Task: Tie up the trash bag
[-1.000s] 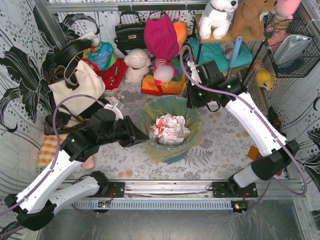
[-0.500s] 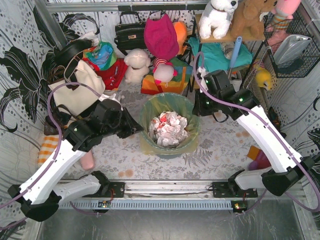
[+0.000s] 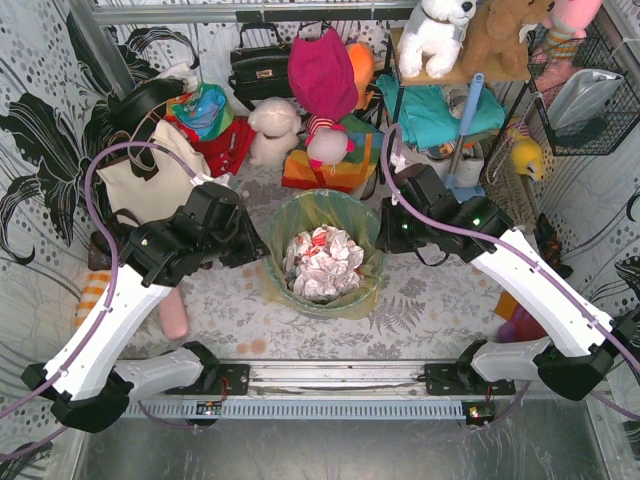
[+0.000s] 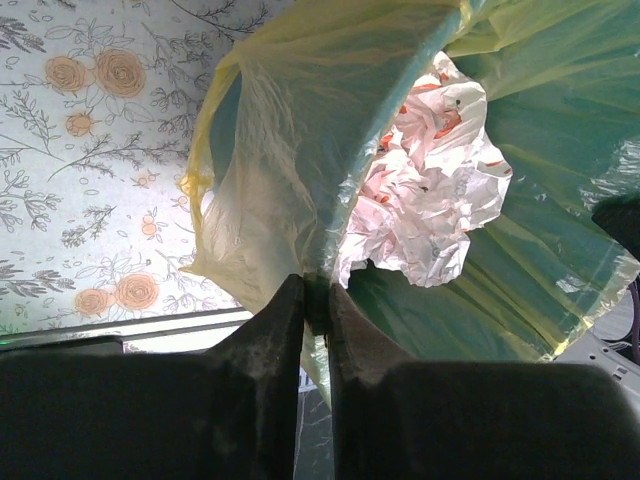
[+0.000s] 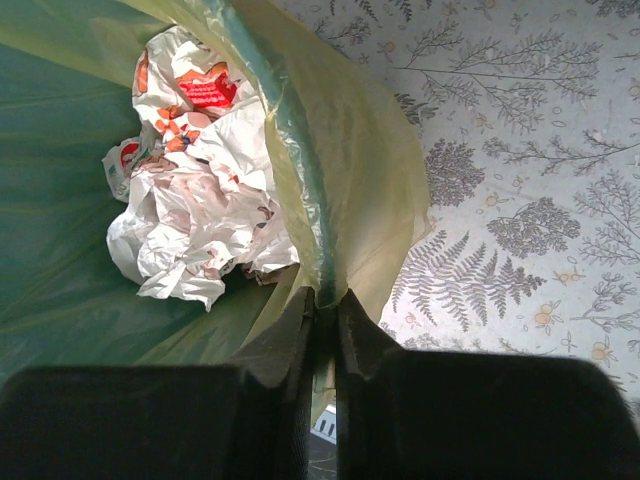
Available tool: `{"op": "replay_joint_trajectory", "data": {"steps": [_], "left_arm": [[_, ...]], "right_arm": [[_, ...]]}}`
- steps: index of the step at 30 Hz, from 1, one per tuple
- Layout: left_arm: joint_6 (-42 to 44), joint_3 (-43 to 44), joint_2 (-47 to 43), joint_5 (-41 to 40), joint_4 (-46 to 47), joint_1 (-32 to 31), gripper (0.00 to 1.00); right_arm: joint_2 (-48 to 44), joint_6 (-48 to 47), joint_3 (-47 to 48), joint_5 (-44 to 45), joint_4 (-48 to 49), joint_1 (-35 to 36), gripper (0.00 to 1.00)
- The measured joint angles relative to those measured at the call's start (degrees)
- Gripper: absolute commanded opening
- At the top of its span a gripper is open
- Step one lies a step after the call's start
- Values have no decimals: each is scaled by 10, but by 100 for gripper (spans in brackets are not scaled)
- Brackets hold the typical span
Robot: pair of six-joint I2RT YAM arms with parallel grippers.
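Both my grippers are pinched shut on the trash bag, one on each side of its rim.

- Landmark: the crumpled paper inside. The bag stands mouth-up all around the paper, on the patterned table.
- Left gripper: fingers nearly together, with a fold of thin rim film clamped between them. It is on the rim left of the paper.
- Right gripper: the same narrow pinch on a fold of rim, on the rim right of the paper.
- Key relation: the two pinch points face each other across the paper, so the line between them runs left-right over the open mouth. The mouth is wide and roughly round, with no long axis to speak of. Neither arm is nearer, since each holds its own side.
- My read: the next move is to open both grippers and let go of the rim. There isn't much film in either pinch, so slip is the risk.

Views:
- The top view shows the opposed layout and the whole mouth, but the wrist bodies hide my fingertips there.
- The wrist views show what it can't: film actually between the fingers, and the rim edge running away from each pinch. The paper lies right of the rim edge in the left view and left of it in the right view.
- Neither wrist view shows the other gripper clearly.
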Motion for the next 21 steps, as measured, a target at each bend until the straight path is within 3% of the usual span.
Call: {"op": "replay_joint_trajectory", "data": {"steps": [11,21], "left_arm": [[15,-34,-14,28,16,15,41],[9,-34,-24,41,31,15,48]], "right_arm": [[-4,22,-29,2,34,22,31],[35,18,-15,14,56,22,49]]}}
